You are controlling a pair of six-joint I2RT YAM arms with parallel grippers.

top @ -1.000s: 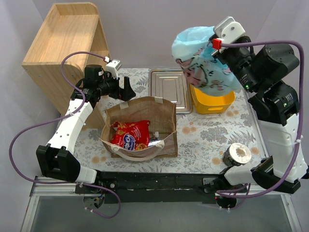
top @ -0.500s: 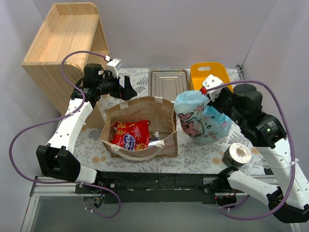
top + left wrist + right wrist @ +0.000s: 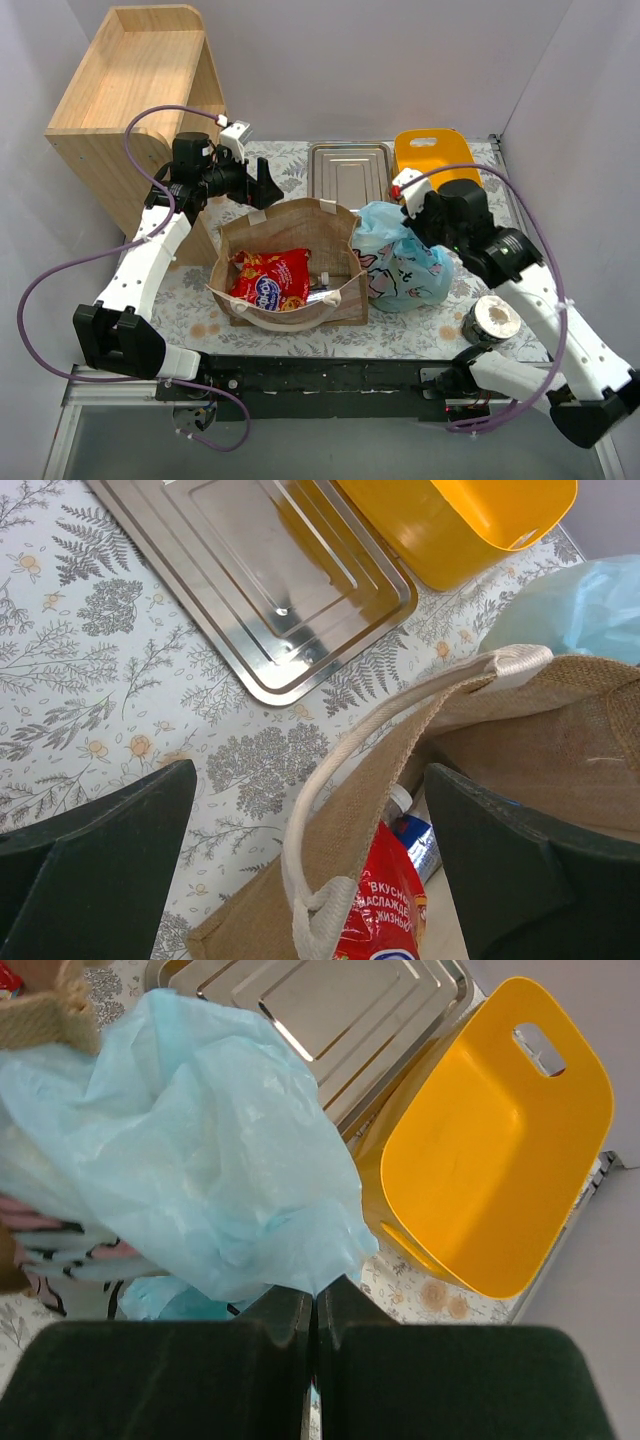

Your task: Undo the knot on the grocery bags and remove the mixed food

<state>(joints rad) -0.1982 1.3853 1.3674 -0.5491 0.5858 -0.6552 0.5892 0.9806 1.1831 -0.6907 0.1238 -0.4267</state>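
The light-blue plastic bag (image 3: 402,268) rests on the table against the right side of the brown paper carrier (image 3: 290,232). My right gripper (image 3: 401,216) is shut on a bunch of the bag's film at its top; in the right wrist view the film (image 3: 210,1170) runs into the closed gripper (image 3: 316,1296). I cannot make out the knot. My left gripper (image 3: 264,190) hovers open over the carrier's back left rim, its whitish handle (image 3: 335,798) between the fingers (image 3: 95,870) untouched. A red crisp packet (image 3: 271,280) and a bottle cap (image 3: 401,800) lie inside the carrier.
A steel tray (image 3: 349,178) lies behind the carrier, and a yellow tub (image 3: 432,156) stands upright to the tray's right. A wooden shelf (image 3: 128,92) fills the back left. A grey roll (image 3: 492,319) sits near the right arm's base.
My right arm has brought the light-blue bag down and leftward, from high over the yellow tub to the table beside the brown carrier. The left arm has stayed still.
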